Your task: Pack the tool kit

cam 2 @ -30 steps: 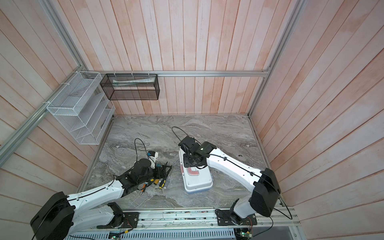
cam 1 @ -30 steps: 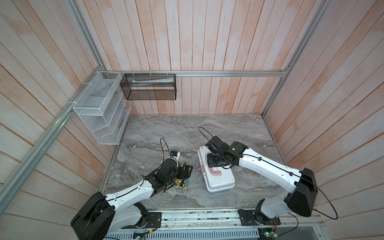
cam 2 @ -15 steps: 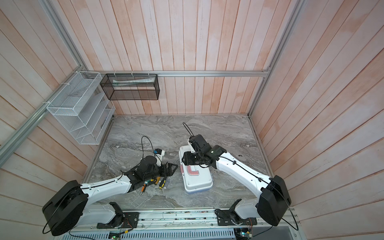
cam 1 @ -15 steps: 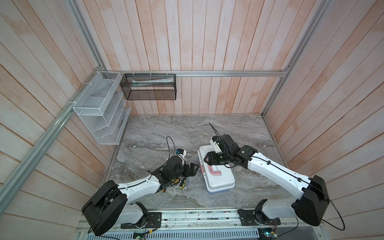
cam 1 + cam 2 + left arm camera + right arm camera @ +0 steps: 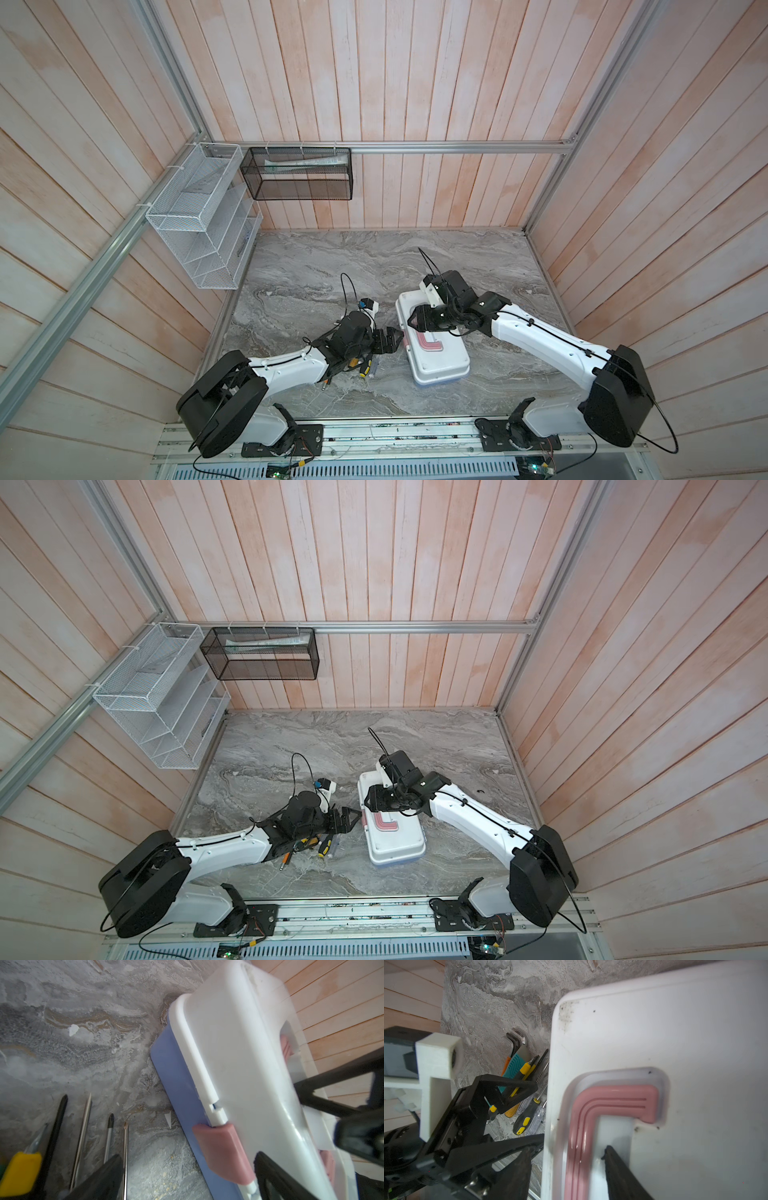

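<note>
Lying flat, case [image 5: 441, 362] lengthwise near-to-far, handle [image 5: 430, 344] opening rightward.

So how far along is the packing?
Nothing looks packed: the white-lidded blue-based plastic case sits closed, with yellow-and-black screwdrivers and a teal tool loose on the grey marble table. In hand: the left gripper, fingers open, flanks the pink side latch; the right gripper straddles the pink C-shaped handle. Left: open, load tools, close.

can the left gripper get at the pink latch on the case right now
Probably yes: the left gripper is open beside the case, the pink latch faces it with nothing between, and the right gripper sits over the lid.
</note>
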Motion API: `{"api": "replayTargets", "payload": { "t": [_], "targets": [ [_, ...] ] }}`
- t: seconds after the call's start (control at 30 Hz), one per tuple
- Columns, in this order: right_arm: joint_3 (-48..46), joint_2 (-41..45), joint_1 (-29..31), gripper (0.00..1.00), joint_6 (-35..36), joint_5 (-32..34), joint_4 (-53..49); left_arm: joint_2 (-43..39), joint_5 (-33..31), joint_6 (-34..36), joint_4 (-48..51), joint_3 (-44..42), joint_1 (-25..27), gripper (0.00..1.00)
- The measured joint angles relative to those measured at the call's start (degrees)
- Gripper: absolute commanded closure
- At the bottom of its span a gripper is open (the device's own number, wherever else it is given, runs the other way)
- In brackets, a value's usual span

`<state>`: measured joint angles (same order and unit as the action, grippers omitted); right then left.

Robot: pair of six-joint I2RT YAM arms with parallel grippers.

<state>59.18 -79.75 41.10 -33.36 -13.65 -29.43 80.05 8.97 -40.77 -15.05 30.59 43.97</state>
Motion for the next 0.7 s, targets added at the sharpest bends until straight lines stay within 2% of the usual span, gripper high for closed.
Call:
{"api": "replayTargets", "payload": {
  "t": [0.33,0.53,0.7],
  "targets": [
    [-6.01,2.14,-2.21,0.43,-1.07,-5.6,9.94,2.19,-1.77,3.63,3.41,4.48,-0.2,0.0],
    [-14.49,6.23,-6.49,0.45,-4.33,-15.37,22.21,3.45,-3.21,5.7,5.2,5.97,-0.35,0.0],
    [-22.93,8.59,-11.06,0.47,-10.8,-24.87,37.55,4.26,-4.26,7.23,7.74,7.65,-0.44,0.0]
  ]
}}
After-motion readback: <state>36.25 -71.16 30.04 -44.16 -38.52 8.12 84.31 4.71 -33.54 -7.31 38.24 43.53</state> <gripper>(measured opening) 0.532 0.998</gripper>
